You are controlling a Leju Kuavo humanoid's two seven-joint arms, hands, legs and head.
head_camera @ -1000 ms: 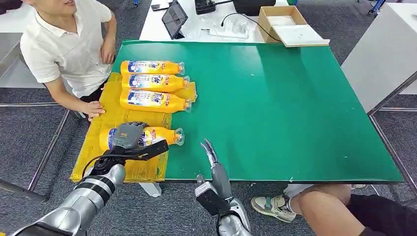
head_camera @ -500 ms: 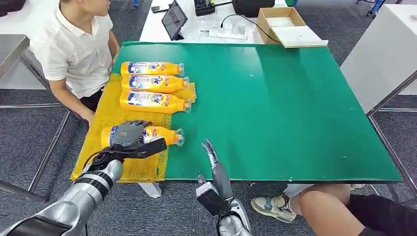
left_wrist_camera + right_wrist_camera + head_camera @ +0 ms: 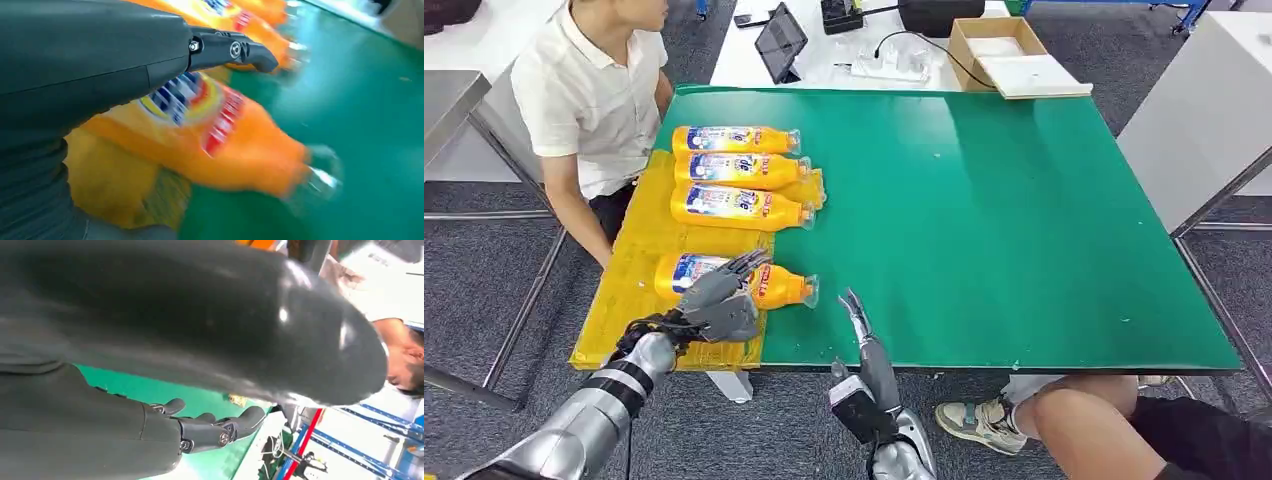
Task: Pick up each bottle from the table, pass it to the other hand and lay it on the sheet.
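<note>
Head view: we see four orange plastic bottles lying on the yellow sheet [image 3: 639, 262] at the green table's [image 3: 1024, 220] left edge. The nearest orange bottle [image 3: 764, 284] lies with its long axis across the table, cap past the sheet's edge over bare green.
Left hand [image 3: 719, 300]: fingers spread over that bottle's middle, gripping nothing that we can see; it is the nearer hand.
Right hand [image 3: 856, 312]: at the table's near edge, just beside the cap, fingers straight, empty.
Left wrist view: the bottle [image 3: 200, 135] lies under the dark fingers [image 3: 235, 50], a gap showing between them.
Right wrist view: curled fingertips [image 3: 215, 427] apart, holding nothing.
</note>
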